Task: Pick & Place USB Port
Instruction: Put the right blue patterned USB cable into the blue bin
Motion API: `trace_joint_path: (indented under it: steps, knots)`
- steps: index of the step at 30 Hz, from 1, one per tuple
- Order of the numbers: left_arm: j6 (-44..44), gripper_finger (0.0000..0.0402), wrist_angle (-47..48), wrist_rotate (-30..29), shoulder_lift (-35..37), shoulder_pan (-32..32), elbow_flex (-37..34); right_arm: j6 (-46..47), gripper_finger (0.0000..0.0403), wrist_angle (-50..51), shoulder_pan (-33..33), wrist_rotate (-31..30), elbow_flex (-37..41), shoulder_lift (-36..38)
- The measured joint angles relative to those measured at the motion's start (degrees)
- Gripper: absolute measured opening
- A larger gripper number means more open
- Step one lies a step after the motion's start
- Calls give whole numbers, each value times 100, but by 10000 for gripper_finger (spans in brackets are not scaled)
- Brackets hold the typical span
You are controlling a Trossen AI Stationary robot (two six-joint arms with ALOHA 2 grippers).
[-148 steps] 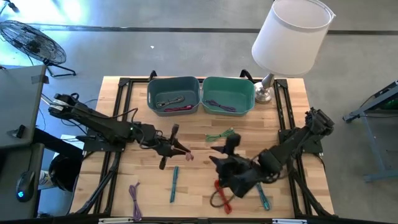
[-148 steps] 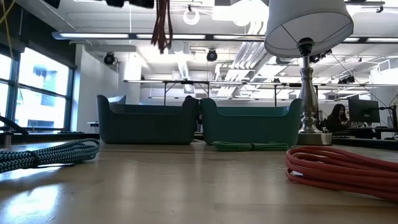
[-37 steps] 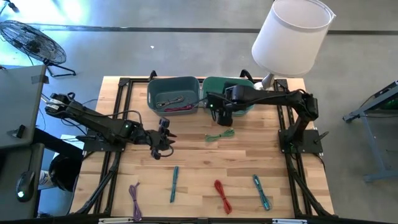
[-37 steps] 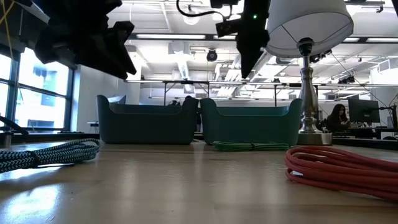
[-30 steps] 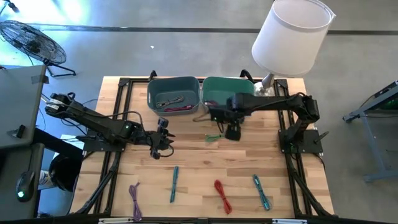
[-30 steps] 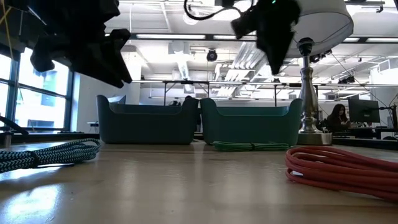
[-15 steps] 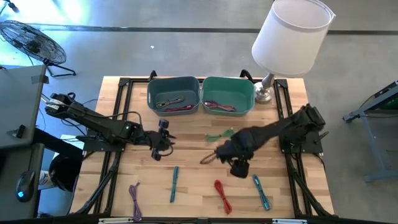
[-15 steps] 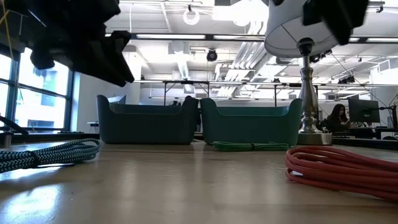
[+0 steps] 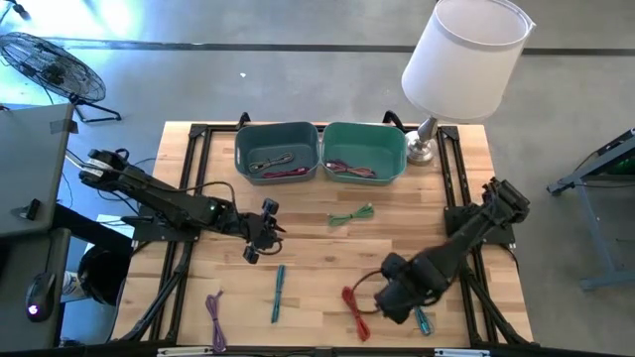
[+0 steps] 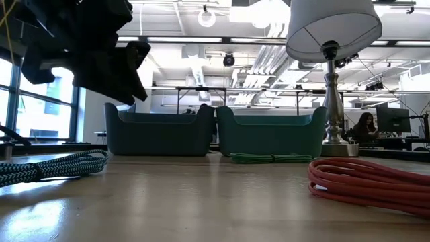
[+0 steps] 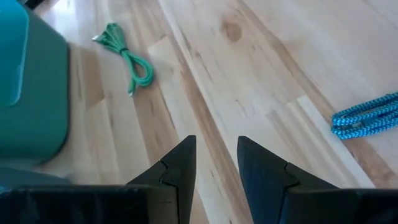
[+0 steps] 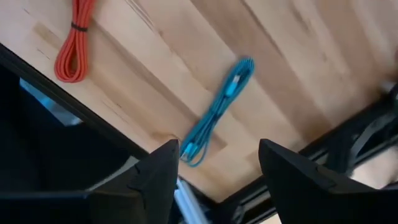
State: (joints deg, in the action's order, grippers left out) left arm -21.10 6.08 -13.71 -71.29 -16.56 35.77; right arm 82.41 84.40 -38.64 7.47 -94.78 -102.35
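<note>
At the far left of the high view a fan [image 9: 55,61] stands on the floor beside the wooden table [image 9: 308,248]. Near the table's lower left edge lies a purple cable [image 9: 215,309], and right of it a blue braided cable [image 9: 278,293]. At upper centre two teal bins sit side by side: the left bin [image 9: 277,152] holds a dark cable and a magenta one, the right bin [image 9: 364,151] a purple cable and a reddish-brown one. Below them, mid-table, lies a green cable [image 9: 349,215]. A red cable [image 9: 354,310] rests at lower centre, with another blue cable [image 9: 424,319] just right of it, partly under the right arm. A white-shaded lamp [image 9: 462,61] stands at the upper right corner.

The left arm reaches from the left edge toward mid-table, its left gripper [image 9: 260,236] hanging over bare wood with the fingers a little apart and empty. The right arm folds down from the right edge to the lower centre, its right gripper [image 9: 392,295] hovering between the red and blue cables, fingers about half open and holding nothing.
</note>
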Motion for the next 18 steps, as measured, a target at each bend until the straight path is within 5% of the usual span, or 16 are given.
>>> trace_joint_path:
  steps: [5,18]
  knots:
    - [-5,113,-4,100,-13,0,0,1046,213,-460,-339,7,270,0]
    - [176,113,8,334,-13,0,0,1798,213,-3939,-644,913,3163,-13]
